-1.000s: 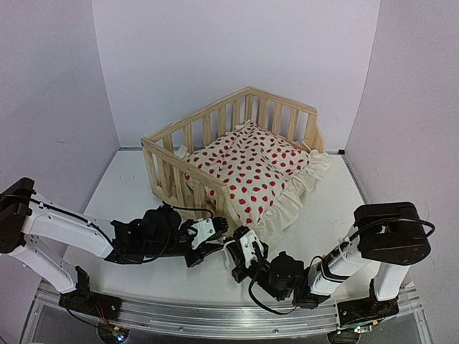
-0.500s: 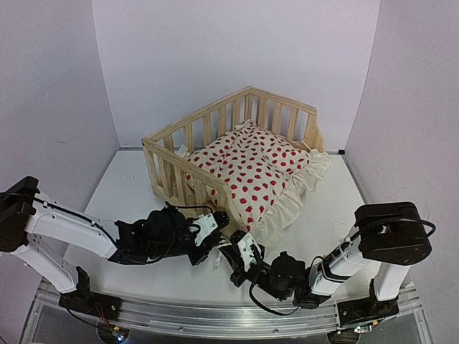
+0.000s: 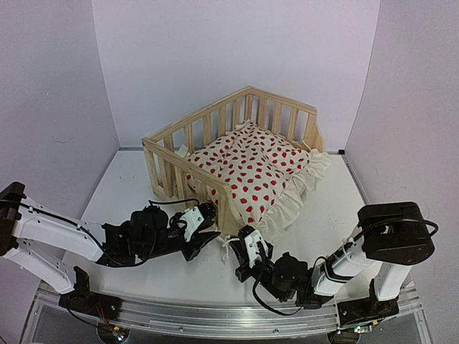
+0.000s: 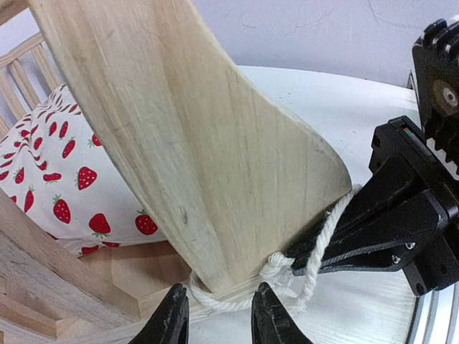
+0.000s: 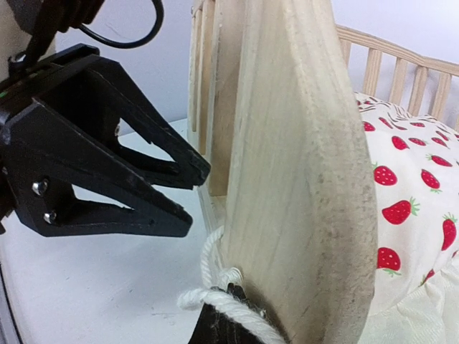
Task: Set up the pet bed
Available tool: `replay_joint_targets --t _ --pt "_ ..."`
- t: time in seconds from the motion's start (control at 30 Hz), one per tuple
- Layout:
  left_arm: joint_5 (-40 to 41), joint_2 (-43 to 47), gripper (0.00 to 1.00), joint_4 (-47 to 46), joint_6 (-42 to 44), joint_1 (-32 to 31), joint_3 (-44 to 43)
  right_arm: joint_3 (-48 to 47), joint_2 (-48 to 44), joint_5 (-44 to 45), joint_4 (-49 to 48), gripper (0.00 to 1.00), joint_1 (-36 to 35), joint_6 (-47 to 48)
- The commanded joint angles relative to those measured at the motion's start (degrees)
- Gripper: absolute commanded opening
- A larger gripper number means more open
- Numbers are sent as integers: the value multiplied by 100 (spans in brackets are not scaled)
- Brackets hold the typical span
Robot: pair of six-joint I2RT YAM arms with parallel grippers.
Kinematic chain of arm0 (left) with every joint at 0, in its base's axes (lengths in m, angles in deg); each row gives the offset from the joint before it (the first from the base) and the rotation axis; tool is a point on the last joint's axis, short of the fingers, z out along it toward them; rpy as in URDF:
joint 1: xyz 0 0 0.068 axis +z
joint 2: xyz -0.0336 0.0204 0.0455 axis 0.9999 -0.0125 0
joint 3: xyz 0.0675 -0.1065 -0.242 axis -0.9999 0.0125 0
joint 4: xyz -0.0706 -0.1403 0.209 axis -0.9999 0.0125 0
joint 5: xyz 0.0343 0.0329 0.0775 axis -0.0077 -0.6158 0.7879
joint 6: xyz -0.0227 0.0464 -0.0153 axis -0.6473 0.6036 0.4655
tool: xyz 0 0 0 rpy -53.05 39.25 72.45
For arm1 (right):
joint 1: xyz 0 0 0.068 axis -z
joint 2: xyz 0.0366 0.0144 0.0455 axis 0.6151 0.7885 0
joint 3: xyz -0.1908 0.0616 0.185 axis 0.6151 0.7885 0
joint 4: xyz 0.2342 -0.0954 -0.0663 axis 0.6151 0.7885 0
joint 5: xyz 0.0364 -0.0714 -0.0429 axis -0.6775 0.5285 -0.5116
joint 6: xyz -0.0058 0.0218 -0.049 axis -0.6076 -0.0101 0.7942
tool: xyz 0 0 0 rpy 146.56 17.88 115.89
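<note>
The pet bed, a pine frame with slatted rails, stands mid-table with the red-dotted ruffled cushion in it. A white tie string loops round the foot of the bed's front end board. My left gripper is open, its fingertips short of the string loop at the board's base; it also shows in the top view. My right gripper is shut on the tie string against the board; it also shows in the left wrist view and the top view.
The cushion's ruffle hangs over the bed's open right side onto the white table. Grey walls close in on three sides. Both arms lie low along the table's near edge.
My left arm has drawn back to the left, and its gripper now sits slightly apart from the right gripper. The right gripper has shifted slightly right, still on the string.
</note>
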Motion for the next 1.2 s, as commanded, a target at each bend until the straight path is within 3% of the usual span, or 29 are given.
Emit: replay_joint_targets --t 0.0,0.43,1.17 --pt "156 179 31 -357 315 -13 -51 -140 -239 392 -228 0 9 54" --pt "-383 -453 22 -447 1865 24 -356 -216 -255 -144 -228 0 61 183" --pt "-663 -584 28 -507 2229 16 -309 -181 -334 -208 -232 0 70 238"
